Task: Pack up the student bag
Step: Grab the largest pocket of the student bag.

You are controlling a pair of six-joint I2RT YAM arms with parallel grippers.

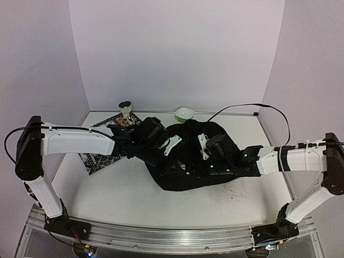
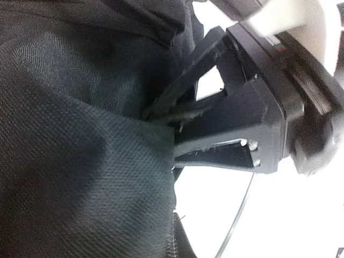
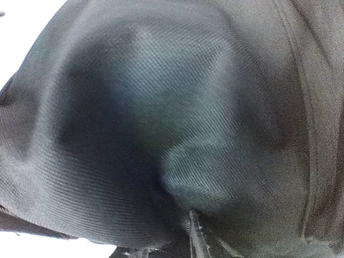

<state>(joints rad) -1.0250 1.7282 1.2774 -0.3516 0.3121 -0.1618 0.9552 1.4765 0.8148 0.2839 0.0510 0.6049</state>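
The student bag [image 1: 188, 172], a large black fabric backpack, lies slumped in the middle of the table. My left gripper [image 1: 164, 148] is at the bag's upper left. In the left wrist view the right gripper's black fingers [image 2: 215, 145] reach a fold of the bag's woven cloth [image 2: 80, 161], and whether the left gripper [image 2: 161, 121] is shut can't be seen. My right gripper [image 1: 207, 150] rests on top of the bag near its middle. The right wrist view is filled with bag fabric [image 3: 161, 107]. Only a thin finger edge [image 3: 192, 236] shows at the bottom, and the jaw gap is hidden.
A patterned mat [image 1: 99, 158] lies under the left arm at the table's left. Behind it stands a small cup [image 1: 126, 107], and a pale green bowl [image 1: 184, 113] sits by the back wall. A black cable [image 1: 242, 107] runs along the back right.
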